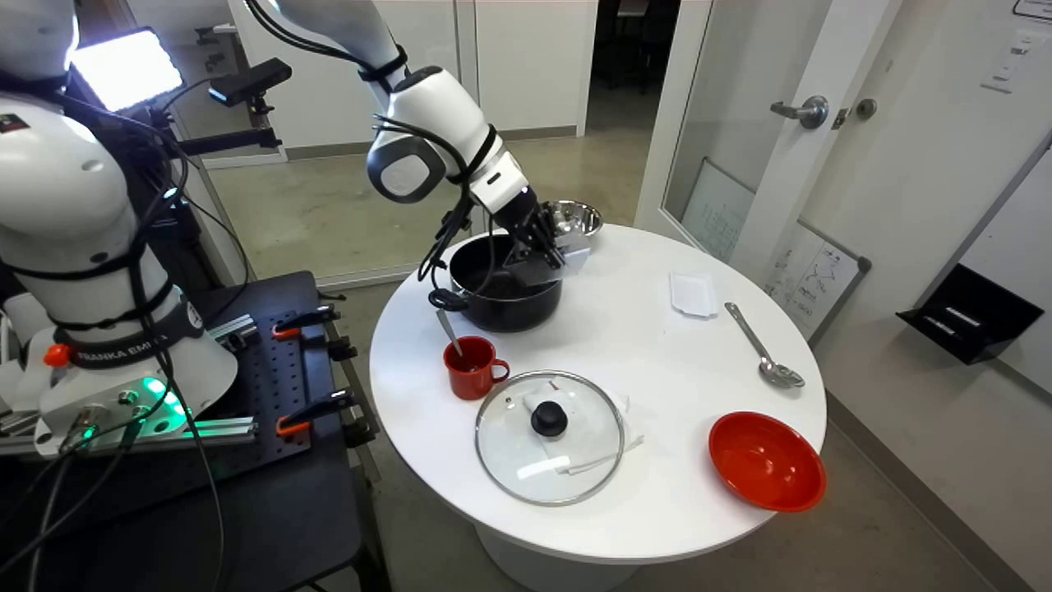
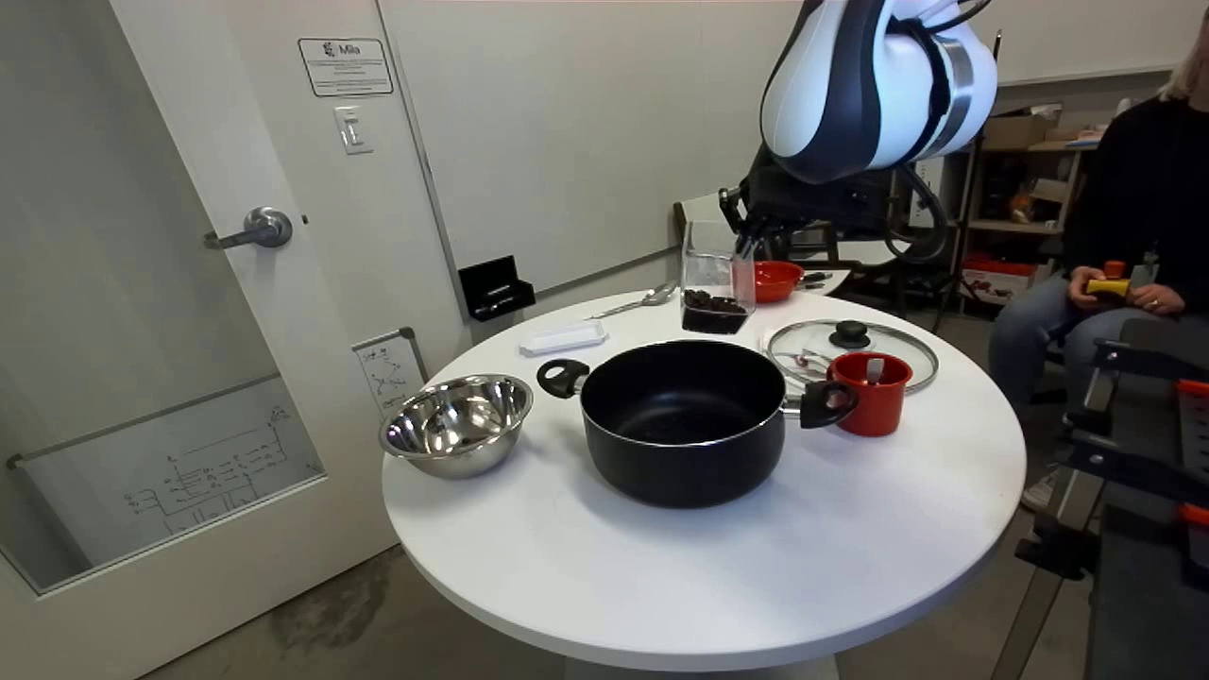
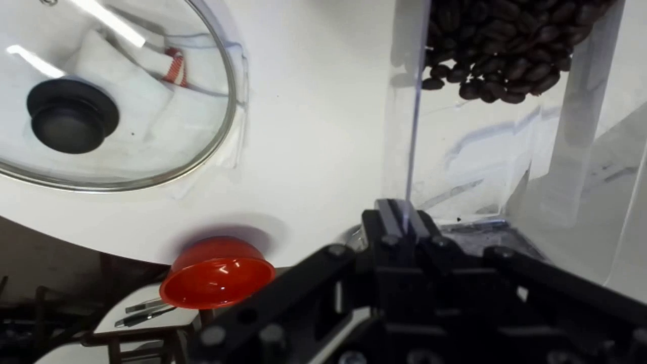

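Note:
In the wrist view my gripper (image 3: 402, 215) is shut on one thin wall of a clear plastic container (image 3: 470, 151). Dark beans (image 3: 505, 45) lie heaped toward its far end. An exterior view shows the clear container (image 2: 704, 260) hanging below the fingers, with the beans (image 2: 713, 314) at its bottom. A black two-handled pot (image 2: 682, 472) stands on the white table, its inside looking bare in that view. The gripper (image 1: 555, 251) is above the pot's rim side in an exterior view, where the container partly covers the pot (image 1: 509, 314).
Near the pot are a metal bowl (image 2: 463, 439) and a red mug (image 1: 471, 378) with a utensil in it. A glass lid (image 1: 526, 469) lies over a cloth. Farther off are a red bowl (image 1: 764, 460), a white tray (image 1: 693, 294) and metal spoons (image 1: 752, 337). A person (image 2: 1124, 208) sits nearby.

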You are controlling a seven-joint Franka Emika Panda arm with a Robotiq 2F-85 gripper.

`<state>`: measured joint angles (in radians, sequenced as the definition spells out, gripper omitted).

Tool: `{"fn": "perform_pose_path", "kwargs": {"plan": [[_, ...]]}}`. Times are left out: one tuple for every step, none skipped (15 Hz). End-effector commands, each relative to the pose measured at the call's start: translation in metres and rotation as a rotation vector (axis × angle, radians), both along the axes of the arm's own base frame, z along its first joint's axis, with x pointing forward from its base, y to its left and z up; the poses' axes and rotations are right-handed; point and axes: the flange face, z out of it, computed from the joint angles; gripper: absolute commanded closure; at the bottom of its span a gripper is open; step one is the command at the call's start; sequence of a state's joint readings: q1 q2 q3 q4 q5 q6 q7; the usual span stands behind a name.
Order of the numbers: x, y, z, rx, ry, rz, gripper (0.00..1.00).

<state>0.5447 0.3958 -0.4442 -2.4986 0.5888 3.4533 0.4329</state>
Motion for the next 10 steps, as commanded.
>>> {"fn": "perform_pose_path", "kwargs": {"plan": [[-0.005,-0.018,0.001,0.094,-0.001,-0.113,0.99],[-0.005,-0.024,-0.001,0.113,0.006,-0.140,0.99],[-0.006,-0.031,-0.005,0.129,0.017,-0.172,0.99],[-0.007,-0.037,-0.008,0.145,0.030,-0.200,0.99],[-0.007,-0.044,-0.010,0.163,0.042,-0.226,0.99],[-0.007,-0.050,-0.011,0.178,0.051,-0.250,0.99],[-0.007,-0.056,-0.013,0.193,0.059,-0.272,0.99],[-0.007,-0.061,-0.013,0.207,0.064,-0.295,0.99],[-0.007,-0.066,-0.014,0.220,0.070,-0.314,0.99],[-0.006,-0.071,-0.016,0.228,0.073,-0.336,0.99]]}}
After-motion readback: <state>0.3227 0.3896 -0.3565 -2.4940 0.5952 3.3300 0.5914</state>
